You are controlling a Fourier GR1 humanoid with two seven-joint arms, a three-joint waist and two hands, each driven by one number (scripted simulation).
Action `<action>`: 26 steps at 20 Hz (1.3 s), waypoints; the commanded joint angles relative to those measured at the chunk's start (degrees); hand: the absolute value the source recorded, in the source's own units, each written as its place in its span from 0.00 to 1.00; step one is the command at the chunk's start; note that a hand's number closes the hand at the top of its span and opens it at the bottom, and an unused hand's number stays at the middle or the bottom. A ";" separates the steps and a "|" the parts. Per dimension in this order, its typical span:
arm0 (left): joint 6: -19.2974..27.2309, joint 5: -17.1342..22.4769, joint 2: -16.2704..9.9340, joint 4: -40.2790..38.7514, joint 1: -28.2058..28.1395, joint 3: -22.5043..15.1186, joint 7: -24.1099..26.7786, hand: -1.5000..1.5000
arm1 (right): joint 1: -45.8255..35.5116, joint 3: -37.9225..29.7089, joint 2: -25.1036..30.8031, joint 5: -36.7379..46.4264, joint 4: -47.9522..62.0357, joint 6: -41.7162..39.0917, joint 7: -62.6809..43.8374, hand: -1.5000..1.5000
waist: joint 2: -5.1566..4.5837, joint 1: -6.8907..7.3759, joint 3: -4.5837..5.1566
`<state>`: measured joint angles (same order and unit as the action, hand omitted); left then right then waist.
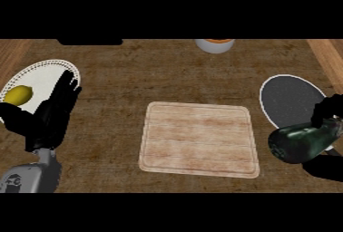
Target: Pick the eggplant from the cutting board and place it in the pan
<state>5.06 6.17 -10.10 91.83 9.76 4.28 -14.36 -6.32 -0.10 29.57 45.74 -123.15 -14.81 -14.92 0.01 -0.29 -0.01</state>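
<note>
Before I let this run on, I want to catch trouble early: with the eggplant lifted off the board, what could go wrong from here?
1. The eggplant in the right hand hangs over the pan's near rim, not its middle; released here, it might tip onto the counter.
2. The hand hides the pan's right side, so the placement spot is hard to judge.
3. The left hand rests by the plate holding a lemon; a sweep could nudge it.

I see a white plate at nine o'clock on the bench, a lemon on it, and a cup at twelve.
</note>
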 commanded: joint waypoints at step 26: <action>-1.67 0.18 0.08 -1.01 2.42 1.12 -0.46 0.50 | -30.13 -14.88 0.89 0.88 93.62 27.20 46.24 1.00 | -0.80 2.51 -0.13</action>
<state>3.82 5.93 -9.35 91.30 11.13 4.62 -14.55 -32.55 -14.03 31.23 45.68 -40.26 10.57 31.20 -0.53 1.73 -0.10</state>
